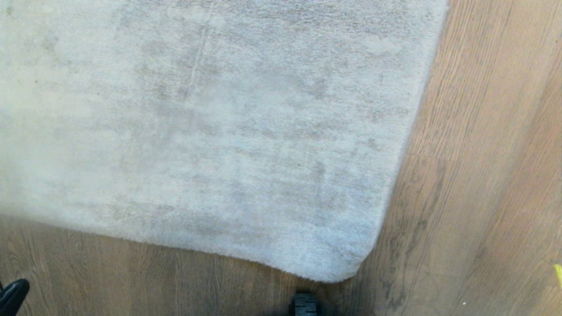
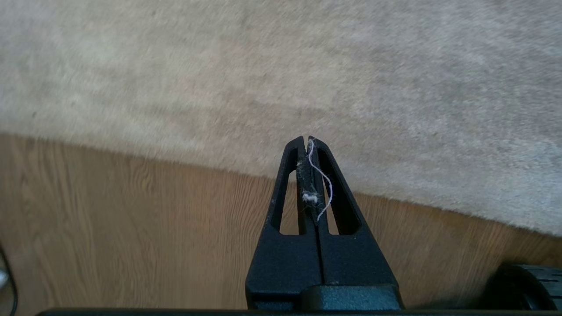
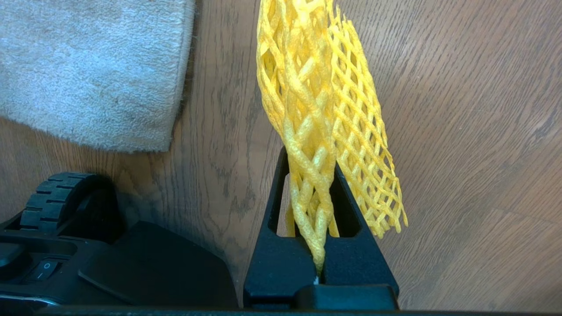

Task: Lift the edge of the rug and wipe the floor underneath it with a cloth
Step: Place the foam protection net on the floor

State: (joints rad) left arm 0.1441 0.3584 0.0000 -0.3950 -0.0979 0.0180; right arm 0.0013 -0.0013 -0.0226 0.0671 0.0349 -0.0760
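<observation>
- Head view: the rug edge [image 1: 281, 263] runs from low on the left toward a rounded corner [image 1: 338, 274] near bottom centre, then up the right side. The pale grey pile lies flat on the floor [image 1: 483, 175] — no part raised, no backing showing.
- Head view: brown wood-grain planks show along the bottom and down the right, with a plank seam crossing at mid-height on the right.
- Head view: a black rounded part [image 1: 13, 295] sits at the bottom-left border, probably part of the left arm; too little shows to be sure. A ribbed black wheel [image 1: 305, 305] sits at the bottom edge just below the rug corner. A sliver of yellow [image 1: 558, 274] shows at the right border.
- Left wrist view: the left gripper [image 2: 306, 139] hangs over the rug border, tips above the pile just past the line where rug meets floor. Jaws pressed fully together, nothing held; 1 white thread [image 2: 324, 184] and a tuft of lint [image 2: 310, 197] cling to the inner faces. Whether the tips touch the pile cannot be told.
- Right wrist view: the right gripper [image 3: 312, 153] is closed on the cloth [image 3: 316, 96] — a bright yellow open mesh, bunched between the jaws and hanging out past the tips above bare floor.
- Right wrist view: the rug corner [image 3: 131, 109] lies flat, well apart from the cloth. The robot's black base [image 3: 145, 263] and a ribbed wheel [image 3: 57, 197] sit just beside that corner.
</observation>
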